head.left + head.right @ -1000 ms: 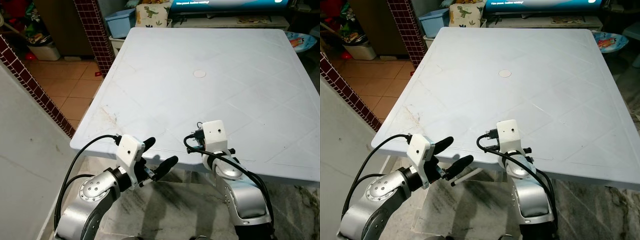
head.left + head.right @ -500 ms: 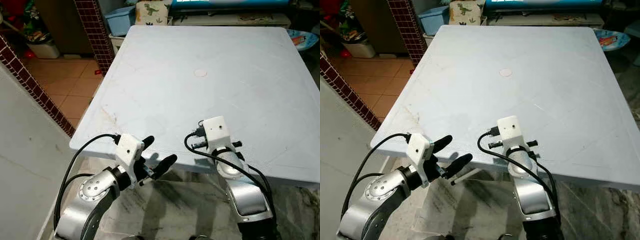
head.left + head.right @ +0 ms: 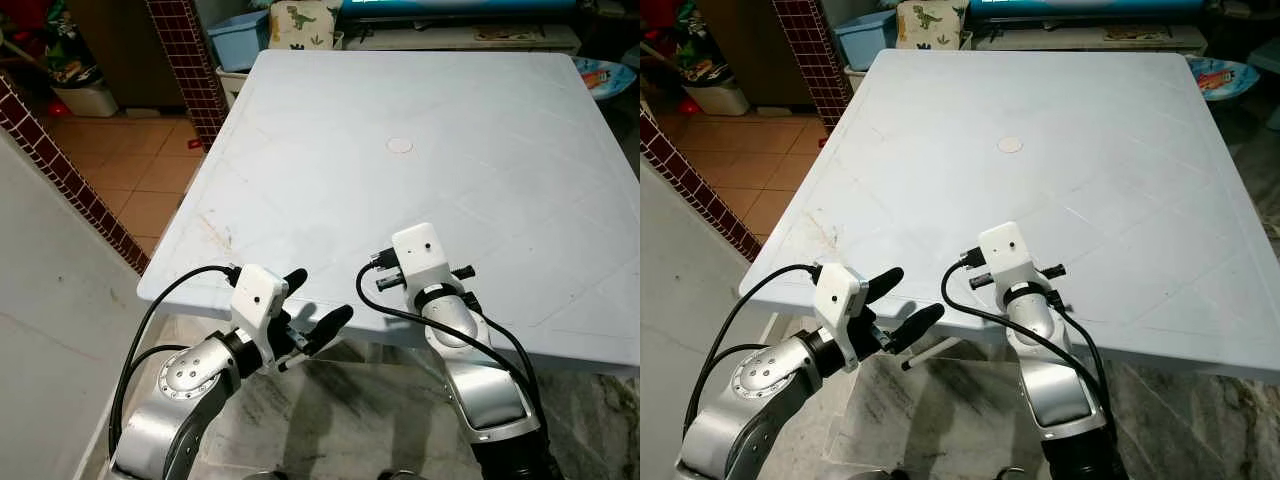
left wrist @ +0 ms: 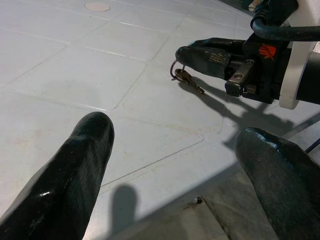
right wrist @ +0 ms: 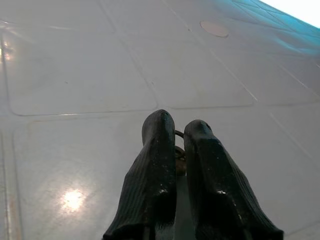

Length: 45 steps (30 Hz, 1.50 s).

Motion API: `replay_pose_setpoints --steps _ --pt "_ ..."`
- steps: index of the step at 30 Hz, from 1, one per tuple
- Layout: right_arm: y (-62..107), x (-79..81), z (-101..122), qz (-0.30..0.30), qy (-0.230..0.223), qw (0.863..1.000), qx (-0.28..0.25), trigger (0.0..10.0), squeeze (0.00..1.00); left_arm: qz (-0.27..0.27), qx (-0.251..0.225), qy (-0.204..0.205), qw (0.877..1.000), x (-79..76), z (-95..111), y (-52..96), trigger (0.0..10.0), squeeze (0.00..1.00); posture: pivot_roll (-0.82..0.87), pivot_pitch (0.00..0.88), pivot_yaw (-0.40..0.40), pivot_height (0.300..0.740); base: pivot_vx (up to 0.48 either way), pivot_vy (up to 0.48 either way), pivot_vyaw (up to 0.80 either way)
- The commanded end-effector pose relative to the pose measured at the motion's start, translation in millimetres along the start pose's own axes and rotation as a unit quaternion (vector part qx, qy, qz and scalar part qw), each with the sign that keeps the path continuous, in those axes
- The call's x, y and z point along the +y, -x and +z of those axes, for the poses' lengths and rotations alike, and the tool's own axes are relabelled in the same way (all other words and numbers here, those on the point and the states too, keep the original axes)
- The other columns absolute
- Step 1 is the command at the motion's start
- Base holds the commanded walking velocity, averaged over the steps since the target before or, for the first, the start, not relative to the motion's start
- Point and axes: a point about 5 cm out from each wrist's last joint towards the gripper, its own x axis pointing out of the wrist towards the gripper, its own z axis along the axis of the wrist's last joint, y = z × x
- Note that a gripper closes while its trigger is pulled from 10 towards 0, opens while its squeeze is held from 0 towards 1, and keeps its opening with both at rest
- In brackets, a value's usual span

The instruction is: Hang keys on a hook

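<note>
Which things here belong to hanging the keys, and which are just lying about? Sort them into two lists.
For the job:
- keys, pinched in the right gripper just above the table
- left gripper, open at the table's near edge

No hook can be seen.

Lying about:
- blue bin
- dinosaur cushion
- patterned plate
- white bin

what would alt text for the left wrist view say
The right end effector pinches a key ring with a small key dangling just above the pale table. In the foreground, the left end effector's two black fingers stand wide apart over the table edge.
</note>
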Motion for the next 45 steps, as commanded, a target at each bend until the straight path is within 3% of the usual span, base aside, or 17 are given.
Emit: replay_pose_setpoints --steps 1,14,26,27,28,29,30,36,37,38,45 --pt "0.2 1.9 -6.1 0.002 -0.015 1.000 0.021 10.0 1.00 0.000 0.003 -0.002 1.000 0.5 -0.7 1.9 10.0 0.00 0.05 0.128 0.091 0.740 0.000 0.000 0.00" --pt "-1.5 3.1 -18.3 0.007 -0.043 0.997 0.059 10.0 1.00 -0.003 0.005 -0.001 1.000 0.0 -1.0 2.0 10.0 0.00 0.06 0.133 0.092 0.740 0.000 0.000 0.00" --pt "-14.5 2.0 -21.9 0.016 -0.060 0.995 0.072 10.0 1.00 -0.004 0.006 -0.001 1.000 -0.8 -0.9 2.5 10.0 0.00 0.06 0.134 0.093 0.740 0.000 0.000 0.00" --pt "-16.1 2.1 -22.0 0.019 -0.061 0.995 0.073 10.0 0.91 -0.004 0.006 -0.001 1.000 -0.7 -0.8 2.4 10.0 0.00 0.06 0.134 0.093 0.740 0.000 0.000 0.00" --pt "-19.4 3.6 -22.9 0.029 -0.069 0.994 0.076 10.0 0.19 -0.005 0.006 0.000 1.000 -0.9 -0.8 2.3 10.0 0.00 0.06 0.134 0.093 0.740 0.000 0.000 0.00" --pt "-20.0 4.0 -23.1 0.031 -0.072 0.994 0.077 10.0 0.19 -0.005 0.006 0.000 1.000 -0.9 -0.8 2.3 10.0 0.00 0.06 0.134 0.093 0.740 0.000 0.000 0.00" --pt "-20.9 4.6 -23.7 0.032 -0.076 0.993 0.080 10.0 0.00 -0.005 0.006 0.000 1.000 -1.0 -0.8 2.2 10.0 0.00 0.06 0.134 0.093 0.740 0.000 0.000 0.00" --pt "-24.0 8.8 -24.6 0.040 -0.082 0.992 0.088 10.0 0.00 -0.006 0.006 0.000 1.000 -1.4 -0.9 2.2 10.0 0.00 0.06 0.134 0.093 0.740 0.000 0.000 0.00" --pt "-24.0 11.5 -24.1 0.045 -0.089 0.991 0.089 4.4 0.00 -0.006 0.006 0.000 1.000 -1.7 -0.9 2.5 10.0 0.00 0.07 0.134 0.092 0.740 0.000 0.000 0.00" --pt "-23.8 14.9 -23.0 0.052 -0.097 0.990 0.089 0.0 0.00 -0.006 0.007 0.000 1.000 -1.9 -1.0 2.8 10.0 0.00 0.07 0.134 0.092 0.740 0.000 0.000 0.00" --pt "-21.0 25.6 -20.7 0.074 -0.110 0.987 0.092 0.0 0.00 -0.008 0.008 0.001 1.000 -2.8 -1.6 3.6 10.0 0.00 0.07 0.133 0.092 0.740 0.000 0.000 0.00"
